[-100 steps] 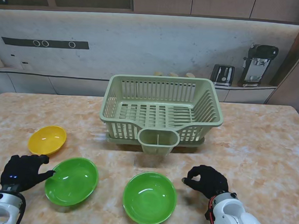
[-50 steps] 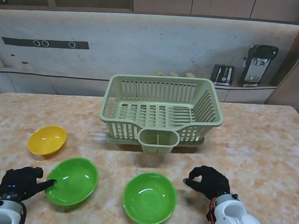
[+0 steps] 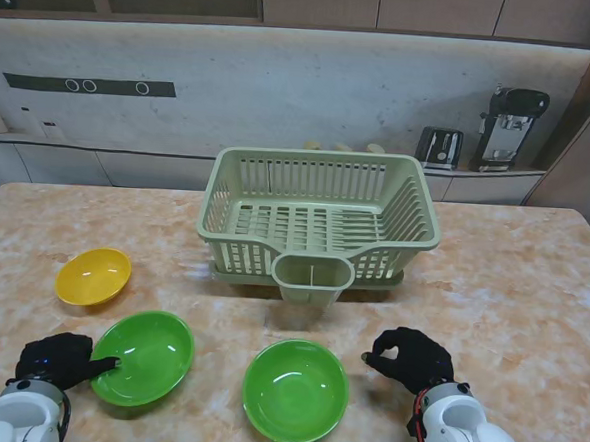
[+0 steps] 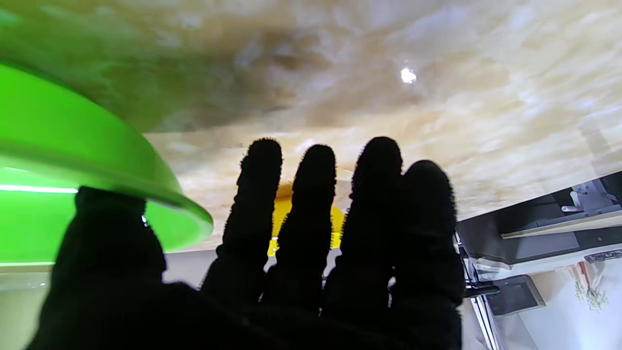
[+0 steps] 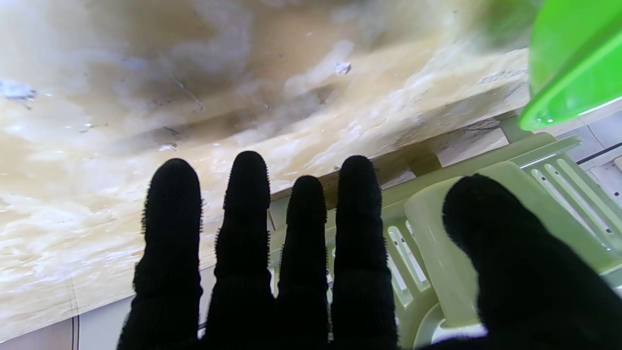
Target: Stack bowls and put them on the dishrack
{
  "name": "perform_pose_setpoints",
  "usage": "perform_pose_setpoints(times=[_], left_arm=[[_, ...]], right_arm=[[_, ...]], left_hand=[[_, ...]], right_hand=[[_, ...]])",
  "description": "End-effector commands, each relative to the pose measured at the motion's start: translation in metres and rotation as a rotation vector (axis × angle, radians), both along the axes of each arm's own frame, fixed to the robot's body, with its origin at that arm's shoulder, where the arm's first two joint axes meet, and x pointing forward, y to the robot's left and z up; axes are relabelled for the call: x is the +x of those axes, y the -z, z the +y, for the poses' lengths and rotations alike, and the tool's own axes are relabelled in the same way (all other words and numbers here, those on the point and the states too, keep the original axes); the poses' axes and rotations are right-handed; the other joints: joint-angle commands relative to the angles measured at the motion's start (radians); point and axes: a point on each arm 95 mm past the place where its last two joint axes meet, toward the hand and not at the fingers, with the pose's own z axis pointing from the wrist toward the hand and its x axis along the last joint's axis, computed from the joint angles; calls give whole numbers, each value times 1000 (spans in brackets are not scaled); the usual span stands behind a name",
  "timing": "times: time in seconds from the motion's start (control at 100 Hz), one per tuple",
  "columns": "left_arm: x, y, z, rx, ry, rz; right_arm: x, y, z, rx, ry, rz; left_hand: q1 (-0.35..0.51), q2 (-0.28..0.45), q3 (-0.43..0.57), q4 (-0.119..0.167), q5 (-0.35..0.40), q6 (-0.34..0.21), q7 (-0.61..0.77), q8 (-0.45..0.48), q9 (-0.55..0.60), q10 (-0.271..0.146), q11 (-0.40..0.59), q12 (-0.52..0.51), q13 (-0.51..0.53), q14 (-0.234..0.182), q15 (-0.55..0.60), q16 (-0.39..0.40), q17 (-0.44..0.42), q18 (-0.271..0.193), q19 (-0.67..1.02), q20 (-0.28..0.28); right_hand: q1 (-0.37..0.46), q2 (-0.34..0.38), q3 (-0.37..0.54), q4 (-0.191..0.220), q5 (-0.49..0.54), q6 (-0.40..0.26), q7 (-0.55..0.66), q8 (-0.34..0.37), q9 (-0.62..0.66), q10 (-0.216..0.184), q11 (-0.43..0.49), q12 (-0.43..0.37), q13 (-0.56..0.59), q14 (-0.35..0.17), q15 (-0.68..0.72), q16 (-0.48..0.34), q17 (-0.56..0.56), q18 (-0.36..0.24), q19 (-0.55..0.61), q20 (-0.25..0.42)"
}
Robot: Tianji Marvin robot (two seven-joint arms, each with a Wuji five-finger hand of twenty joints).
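The left robot hand (image 3: 58, 359) has its thumb hooked over the near-left rim of the left green plastic bowl (image 3: 144, 357) on the worktop (image 3: 512, 284) — fingers outside, not yet clamped — nearer than the idle, half-curled right robot hand (image 3: 409, 357).

Yellow bowl (image 4: 335, 218) largely hidden behind the left hand (image 4: 272, 272) fingers in the left wrist view; green bowl (image 5: 573, 63) cut off by the right wrist view's edge; right hand (image 3: 410, 357) grasp state indeterminate; dishrack (image 5: 491, 214) partly covered by fingers.
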Motion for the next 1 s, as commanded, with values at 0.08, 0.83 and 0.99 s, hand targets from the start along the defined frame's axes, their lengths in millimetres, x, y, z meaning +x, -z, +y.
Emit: perform_pose_setpoints(times=[0.08, 0.83, 0.99], left_arm=[[9, 2, -4, -15, 18, 29], [39, 0, -18, 4, 115, -20], [38, -4, -20, -25, 108, -65]], right_arm=[[-5, 4, 3, 1, -10, 25], [-2, 6, 0, -18, -10, 20], [-3, 5, -2, -26, -4, 13]], left_hand=[[120, 39, -4, 34, 35, 12, 65, 30, 48, 17, 47, 18, 50, 46, 56, 14, 44, 6, 68, 25], [333, -234, 668, -19, -214, -211, 435, 355, 81, -139, 226, 519, 270, -217, 302, 202, 377, -281, 294, -148], [331, -232, 674, 4, -204, -219, 448, 398, 100, -140, 307, 554, 355, -286, 364, 271, 490, -347, 368, -204]], right_hand=[[2, 9, -3, 9, 14, -28, 15, -8, 22, -19, -5, -9, -2, 2, -6, -15, -12, 3, -9, 19], [3, 8, -5, 6, 13, -38, 24, -16, 26, -21, -7, -9, -1, 1, -8, -15, -18, 2, -12, 22], [4, 5, -6, 5, 16, -42, 28, -17, 27, -22, -9, -9, -2, 3, -8, -15, -22, 0, -13, 23]])
